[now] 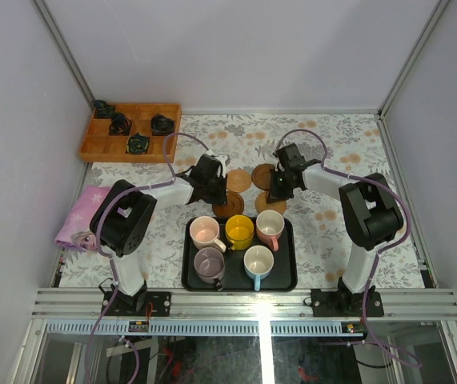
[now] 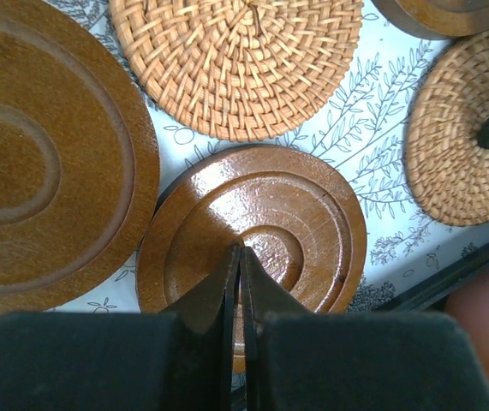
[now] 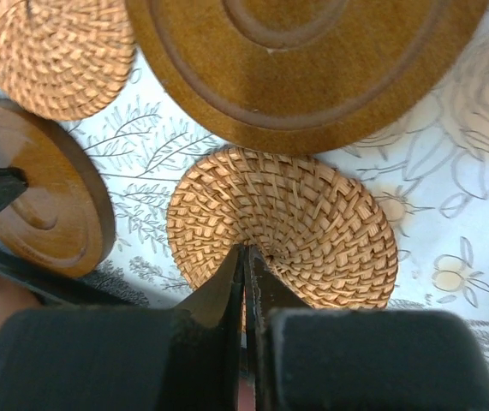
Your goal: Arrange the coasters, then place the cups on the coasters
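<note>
Several round coasters, some brown wood and some woven wicker, lie on the flowered cloth just behind the black tray. My left gripper is shut, its tips over a glossy wooden coaster. My right gripper is shut too, its tips over a wicker coaster. In the top view the left gripper and right gripper face each other over the group. Several cups stand in the tray: pale pink, yellow, white with pink handle, mauve, white with blue handle.
A wooden compartment box holding small black objects stands at the back left. A pink cloth lies at the left edge. The tray's rim runs close beside the glossy coaster. Grey walls close in the table.
</note>
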Controlling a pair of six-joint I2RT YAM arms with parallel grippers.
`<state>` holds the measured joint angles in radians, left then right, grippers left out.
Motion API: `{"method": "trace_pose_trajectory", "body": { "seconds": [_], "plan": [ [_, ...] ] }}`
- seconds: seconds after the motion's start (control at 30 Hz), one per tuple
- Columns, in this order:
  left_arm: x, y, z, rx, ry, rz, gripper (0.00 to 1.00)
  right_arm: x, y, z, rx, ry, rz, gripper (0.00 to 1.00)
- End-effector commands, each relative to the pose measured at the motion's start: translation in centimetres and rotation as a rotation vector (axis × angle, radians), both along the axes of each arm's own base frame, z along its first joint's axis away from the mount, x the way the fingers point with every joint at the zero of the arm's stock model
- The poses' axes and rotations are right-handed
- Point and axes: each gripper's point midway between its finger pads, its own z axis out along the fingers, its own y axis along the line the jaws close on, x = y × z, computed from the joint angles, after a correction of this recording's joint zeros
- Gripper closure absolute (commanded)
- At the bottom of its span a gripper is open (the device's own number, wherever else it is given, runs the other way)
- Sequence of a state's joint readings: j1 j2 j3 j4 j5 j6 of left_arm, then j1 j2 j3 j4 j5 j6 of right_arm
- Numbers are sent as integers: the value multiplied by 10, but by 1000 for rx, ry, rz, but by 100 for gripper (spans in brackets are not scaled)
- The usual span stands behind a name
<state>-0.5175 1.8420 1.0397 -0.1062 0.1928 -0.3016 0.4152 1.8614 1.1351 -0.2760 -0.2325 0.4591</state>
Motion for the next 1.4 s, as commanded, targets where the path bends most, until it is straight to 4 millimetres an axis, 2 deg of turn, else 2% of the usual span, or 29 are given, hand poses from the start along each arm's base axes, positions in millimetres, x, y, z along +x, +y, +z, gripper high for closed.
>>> {"method": "trace_pose_trajectory", "body": {
  "seconds": [0.0,0.17,0.33,0.5,0.63,0.83,1.1,1.2,1.37],
  "plan": [
    [-8,37,-31,204,55,79,100,2,-38,-9,-216,7,-86,100],
    [-2,62,-34,293,47,139,100,5,-72,-8,-378,11,-173,100],
    [6,75,-33,297,53,190,100,10,-104,-5,-430,34,-286,100],
    [28,76,-28,292,29,218,100,28,-128,-2,-420,32,-354,100],
    [50,67,-24,285,14,196,100,52,-140,0,-423,6,-363,100],
    [70,49,-20,253,6,152,100,88,-141,-1,-406,-27,-350,100],
    [77,28,-27,185,38,93,100,119,-131,5,-359,-76,-324,100],
    [77,22,-30,164,50,84,100,130,-129,14,-353,-109,-316,100],
    [78,21,-30,163,47,84,100,138,-124,44,-311,-191,-301,100]
  ]
}}
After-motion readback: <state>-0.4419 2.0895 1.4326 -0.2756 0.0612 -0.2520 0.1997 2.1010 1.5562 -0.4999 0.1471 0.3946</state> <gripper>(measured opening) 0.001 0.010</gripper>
